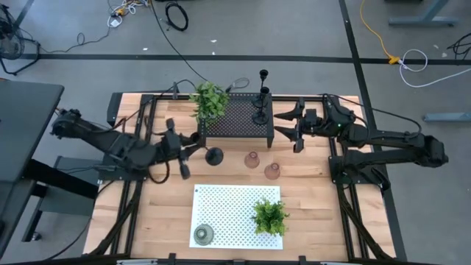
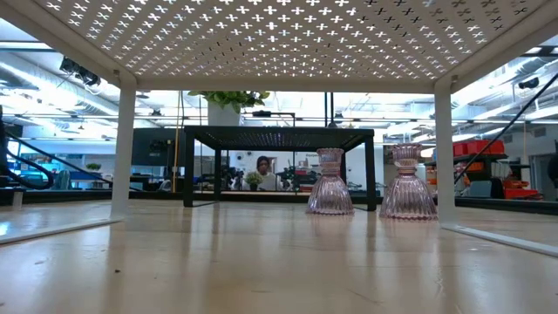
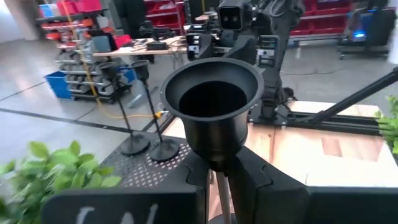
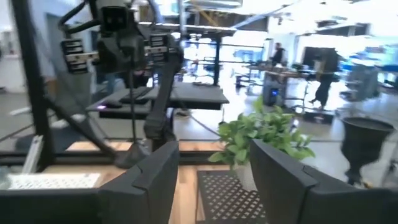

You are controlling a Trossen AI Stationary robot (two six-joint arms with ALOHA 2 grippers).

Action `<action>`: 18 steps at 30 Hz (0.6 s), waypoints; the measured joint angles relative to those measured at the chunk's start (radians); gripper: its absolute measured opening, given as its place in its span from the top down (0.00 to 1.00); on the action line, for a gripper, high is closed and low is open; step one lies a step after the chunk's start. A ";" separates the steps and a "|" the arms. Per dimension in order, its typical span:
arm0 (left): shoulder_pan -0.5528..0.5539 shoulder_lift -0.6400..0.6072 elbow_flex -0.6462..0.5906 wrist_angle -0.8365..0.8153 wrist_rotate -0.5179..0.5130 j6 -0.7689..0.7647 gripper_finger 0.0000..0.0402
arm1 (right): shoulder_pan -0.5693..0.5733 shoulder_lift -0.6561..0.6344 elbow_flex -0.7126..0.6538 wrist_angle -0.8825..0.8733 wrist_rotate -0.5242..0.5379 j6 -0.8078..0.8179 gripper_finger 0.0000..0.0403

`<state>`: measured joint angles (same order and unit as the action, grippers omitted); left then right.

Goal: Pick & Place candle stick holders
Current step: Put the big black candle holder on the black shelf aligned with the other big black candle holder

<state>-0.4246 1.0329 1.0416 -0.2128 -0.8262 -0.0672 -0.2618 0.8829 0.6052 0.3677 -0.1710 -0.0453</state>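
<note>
So far, two black holders (image 1: 261, 99) stand on the black rack (image 1: 239, 118) at the back of the table (image 1: 316, 191), near its right edge, next to a plant (image 1: 210, 99). I count those as placed, if the rack is where they belong.

My left hand (image 1: 193, 151) is clenched on the stem of a third black holder (image 1: 213, 155), carried tilted above the table just in front of the rack's left half. In the left wrist view its cup (image 3: 211, 102) stands in the middle of the frame, with the stem running down between my fingers (image 3: 261, 186). I judge this one mid-transfer, still to be set down.

My right hand (image 1: 288, 125) hovers just right of the rack with its fingers apart and nothing between them; the right wrist view shows an empty gap.

Left to do, as I read it: two pink glass holders (image 1: 252, 160) sit untouched on the bare table between the rack and the white rack (image 1: 235, 213). An olive-green one (image 1: 203, 235) sits on the white rack's near left corner, beside a second plant (image 1: 270, 216). Whether that one is already placed I cannot tell.
</note>
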 joint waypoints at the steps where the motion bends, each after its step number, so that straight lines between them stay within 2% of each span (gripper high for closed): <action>1: 0.026 0.005 0.000 0.015 0.037 0.004 0.92 | 0.012 0.000 0.000 0.001 0.028 0.011 0.53; 5: 0.120 0.028 0.000 0.062 0.177 0.028 0.92 | 0.055 0.021 0.000 0.002 0.087 0.016 0.57; 8: 0.173 0.052 0.000 0.096 0.260 0.037 0.92 | 0.081 0.063 0.000 0.030 0.080 0.017 0.60; 18: 0.267 0.099 0.000 0.201 0.403 0.053 0.92 | 0.152 0.217 0.000 0.260 0.044 0.031 0.62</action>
<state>-0.1578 1.1320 1.0414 -0.0113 -0.4229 -0.0145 -0.1096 1.0999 0.6056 0.6275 -0.1269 -0.0139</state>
